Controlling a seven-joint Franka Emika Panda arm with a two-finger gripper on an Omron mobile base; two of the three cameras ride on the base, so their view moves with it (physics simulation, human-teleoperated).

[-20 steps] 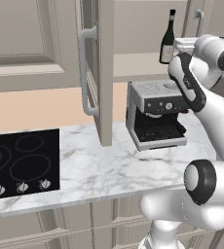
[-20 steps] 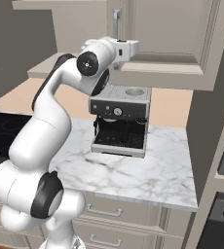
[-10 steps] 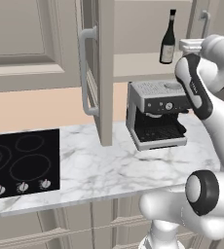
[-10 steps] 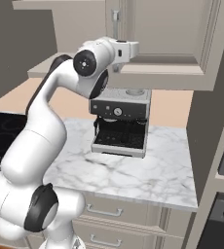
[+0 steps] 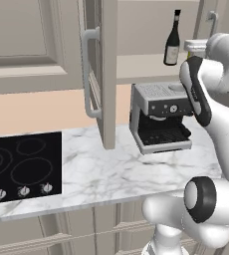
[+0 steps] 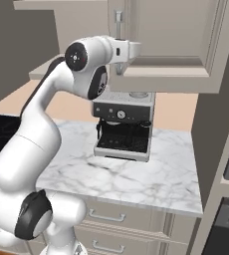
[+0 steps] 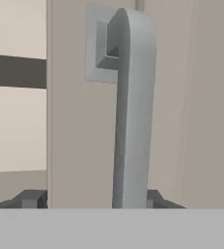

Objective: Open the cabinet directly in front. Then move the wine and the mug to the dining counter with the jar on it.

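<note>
- At the far left of the left base view a black cooktop point(image 5: 17, 167) is set into the white marble desk point(image 5: 106, 177), with three small knobs along its front edge.
- Above it hangs a closed neighbouring upper cabinet door point(image 5: 29, 42).
- Next comes the left door point(image 5: 102, 69) of the cabinet point(image 5: 136, 55), swung out edge-on toward the camera, its curved silver bar handle point(image 5: 89, 74) facing left.
- Inside the cabinet, the wine point(image 5: 173, 39) stands upright on the lower shelf, dark glass with a pale label, just left of the robot's hand.
- Below the cabinet a silver espresso machine point(image 5: 161, 117) sits on the desk against the wall.
- The arm reaches up at the right side of the cabinet; in the right base view its hand meets the cabinet's right door point(image 6: 176, 35) at the lower end of that door's handle point(image 6: 118, 20).
- In the hand view this handle point(image 7: 132, 112) runs upright, very close, between the two dark fingertips point(image 7: 32, 199) at the bottom.
- The jaws point(image 7: 92, 200) sit either side of the bar; whether they are clamped on it or loose I cannot tell.
</note>
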